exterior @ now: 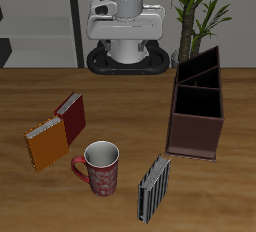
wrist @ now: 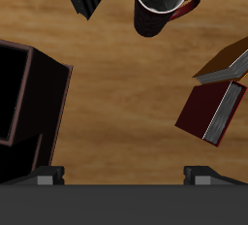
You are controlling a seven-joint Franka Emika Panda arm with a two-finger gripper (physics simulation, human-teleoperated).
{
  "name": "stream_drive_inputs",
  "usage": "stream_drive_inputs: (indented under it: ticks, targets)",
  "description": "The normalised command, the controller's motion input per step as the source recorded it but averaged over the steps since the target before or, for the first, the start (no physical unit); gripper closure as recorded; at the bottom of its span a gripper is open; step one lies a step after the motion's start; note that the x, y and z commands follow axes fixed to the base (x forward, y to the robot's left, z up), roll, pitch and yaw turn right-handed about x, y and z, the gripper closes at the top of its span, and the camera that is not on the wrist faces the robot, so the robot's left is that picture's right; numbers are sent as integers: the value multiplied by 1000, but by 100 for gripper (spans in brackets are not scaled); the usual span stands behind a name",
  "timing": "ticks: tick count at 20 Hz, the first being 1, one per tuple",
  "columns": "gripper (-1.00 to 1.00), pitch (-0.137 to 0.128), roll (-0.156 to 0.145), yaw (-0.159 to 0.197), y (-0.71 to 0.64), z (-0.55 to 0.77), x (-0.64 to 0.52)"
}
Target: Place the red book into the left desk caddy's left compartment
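Note:
The red book [exterior: 71,118] stands upright on the table, touching the orange book [exterior: 45,143]; it also shows in the wrist view [wrist: 208,108] with its pale page edges. The left desk caddy [exterior: 198,101], dark brown with inner dividers, stands across the table from the books, and one corner of it shows in the wrist view [wrist: 29,103]. My gripper [wrist: 126,174] is open and empty, with both fingertips wide apart. It hangs high above the table's middle, far from the red book. The robot's hand [exterior: 125,21] is up at the back.
A red patterned mug [exterior: 100,166] stands near the table's front edge, also in the wrist view [wrist: 160,1]. A grey-and-black striped book [exterior: 154,187] stands beside the mug. A potted plant [exterior: 200,6] is behind the caddy.

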Motion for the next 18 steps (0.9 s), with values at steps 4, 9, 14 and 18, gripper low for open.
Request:
stream_drive_inputs:
  ticks: [4,9,14,18]
  targets:
    - [-100,-5,-22,-41,-258,39,-49]
    - [-100,5,17,8,-273,-62,-74]
    - [-100,-28,-87,-55,-537,-61,-130]
    - [-100,-3,-46,-36,-479,-96,-35]
